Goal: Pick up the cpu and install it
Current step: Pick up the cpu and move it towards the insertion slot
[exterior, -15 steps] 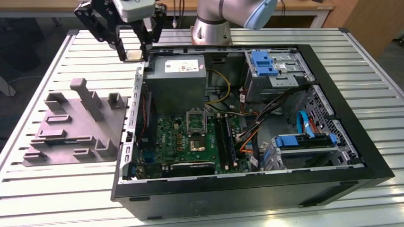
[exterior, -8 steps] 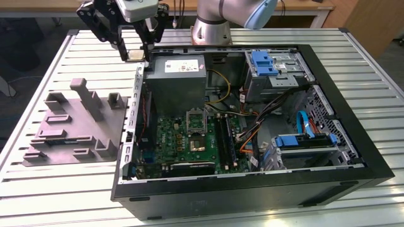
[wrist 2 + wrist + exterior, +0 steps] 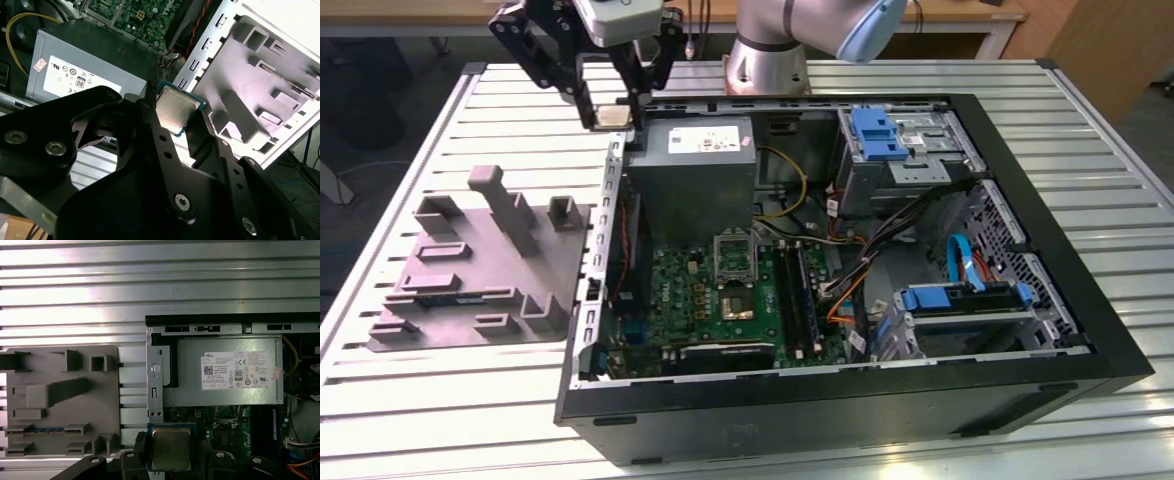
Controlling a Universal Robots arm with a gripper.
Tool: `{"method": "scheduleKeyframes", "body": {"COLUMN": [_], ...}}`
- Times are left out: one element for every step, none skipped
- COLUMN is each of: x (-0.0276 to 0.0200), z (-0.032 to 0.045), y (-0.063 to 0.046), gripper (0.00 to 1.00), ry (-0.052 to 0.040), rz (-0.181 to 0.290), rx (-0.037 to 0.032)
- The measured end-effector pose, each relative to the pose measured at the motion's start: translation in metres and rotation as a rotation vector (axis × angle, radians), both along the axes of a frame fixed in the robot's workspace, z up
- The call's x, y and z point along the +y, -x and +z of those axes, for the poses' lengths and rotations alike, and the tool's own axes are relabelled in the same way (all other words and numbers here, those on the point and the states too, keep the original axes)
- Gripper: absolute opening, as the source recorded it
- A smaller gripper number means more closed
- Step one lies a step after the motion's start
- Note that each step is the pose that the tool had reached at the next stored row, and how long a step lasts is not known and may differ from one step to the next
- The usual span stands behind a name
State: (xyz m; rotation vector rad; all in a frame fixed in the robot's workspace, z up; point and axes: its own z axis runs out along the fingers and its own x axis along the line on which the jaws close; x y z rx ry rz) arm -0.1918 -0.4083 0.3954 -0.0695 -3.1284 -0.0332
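Jaws (narrowly parted) clamp the cpu (image 3: 171, 448) edgewise.

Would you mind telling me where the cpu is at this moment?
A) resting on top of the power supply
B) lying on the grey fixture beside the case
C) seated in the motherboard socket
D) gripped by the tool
D: in the second wrist view the cpu is clamped between the fingers of the tool, held clear of the power supply and the grey fixture.
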Motion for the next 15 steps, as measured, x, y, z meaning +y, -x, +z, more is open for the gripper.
{"method": "scheduleKeyframes", "body": {"x": [0.0000,0.0000,0.0000,0.0000,0.0000,0.0000,0.0000,0.0000,0.0000,0.0000,0.0000,0.0000,0.0000,0.0000,0.0000], "z": [0.0000,0.0000,0.0000,0.0000,0.0000,0.0000,0.0000,0.0000,0.0000,0.0000,0.0000,0.0000,0.0000,0.0000,0.0000], "y": [-0.0007,-0.0013,-0.0017,-0.0021,-0.0027,-0.0032,-0.0036,-0.0041,-0.0046,-0.0052,-0.0059,-0.0069,-0.0077,-0.0086,-0.0099], "gripper": [0.47,0.47,0.47,0.47,0.47,0.47,0.47,0.47,0.47,0.47,0.47,0.47,0.47,0.47,0.47], "ry": [0.0000,0.0000,0.0000,0.0001,0.0001,0.0000,0.0000,0.0000,0.0001,0.0001,0.0000,0.0001,0.0001,0.0000,0.0000], "rz": [0.000,0.000,0.000,0.000,0.000,0.000,0.000,0.000,0.000,0.000,0.000,0.000,0.000,0.000,0.000], "rx": [0.0000,0.0000,0.0000,0.0000,0.0000,-0.0001,-0.0001,0.0000,0.0000,0.0000,0.0000,0.0000,0.0000,0.0000,0.0000]}}
